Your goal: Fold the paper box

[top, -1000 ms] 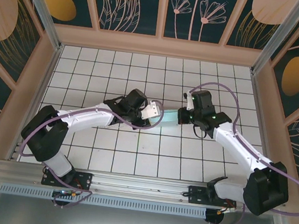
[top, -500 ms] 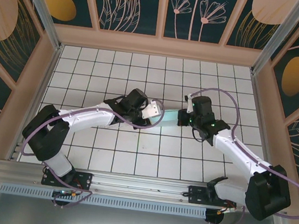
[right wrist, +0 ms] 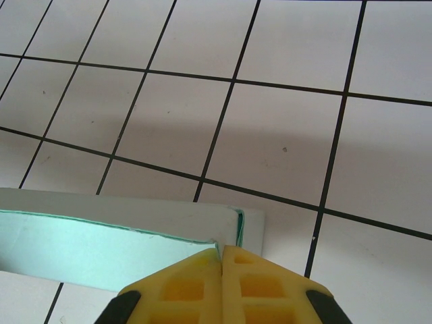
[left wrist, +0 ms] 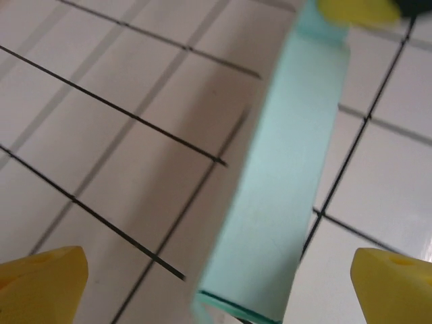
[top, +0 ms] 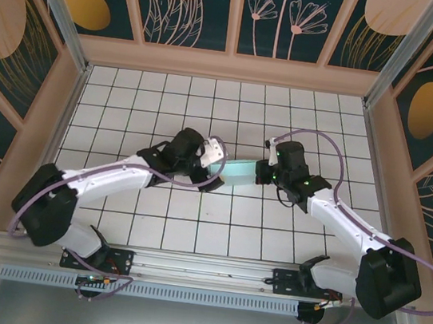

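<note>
The pale mint-blue card box (top: 237, 170) is gripped endwise by the right pincer (right wrist: 221, 253) and straddled by the open left pincer (top: 216, 163).

I've got the box (top: 238, 171) near the middle of the tiles (top: 168, 107): a slim, pale mint-blue bar of thin card, long axis roughly left to right, its left end slightly nearer me. From the right wrist its end corner looks square, with crisp edges (the left wrist view is blurred)
</note>
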Robot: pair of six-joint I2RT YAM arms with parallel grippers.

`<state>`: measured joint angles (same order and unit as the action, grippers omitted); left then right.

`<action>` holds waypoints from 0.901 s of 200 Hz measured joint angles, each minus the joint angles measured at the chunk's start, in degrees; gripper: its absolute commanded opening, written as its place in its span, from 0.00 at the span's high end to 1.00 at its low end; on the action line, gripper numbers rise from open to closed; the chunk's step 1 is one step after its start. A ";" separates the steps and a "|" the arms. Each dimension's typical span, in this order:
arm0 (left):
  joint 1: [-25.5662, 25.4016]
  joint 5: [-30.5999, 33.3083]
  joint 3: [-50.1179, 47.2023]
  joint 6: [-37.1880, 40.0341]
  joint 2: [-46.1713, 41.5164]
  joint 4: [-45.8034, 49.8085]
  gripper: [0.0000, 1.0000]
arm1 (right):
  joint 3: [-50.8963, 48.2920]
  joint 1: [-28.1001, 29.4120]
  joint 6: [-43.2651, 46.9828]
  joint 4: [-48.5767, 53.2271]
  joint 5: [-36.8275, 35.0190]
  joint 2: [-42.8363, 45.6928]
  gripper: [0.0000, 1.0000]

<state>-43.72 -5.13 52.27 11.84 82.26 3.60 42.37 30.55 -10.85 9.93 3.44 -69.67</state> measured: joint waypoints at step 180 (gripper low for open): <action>-2.47 5.90 4.90 -35.69 0.37 12.48 0.79 | 1.57 0.00 0.00 0.98 -0.42 -1.55 1.00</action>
<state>-46.19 0.78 57.17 -23.86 82.63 16.08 43.94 30.55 -10.85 10.92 3.03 -71.22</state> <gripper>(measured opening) 0.246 0.040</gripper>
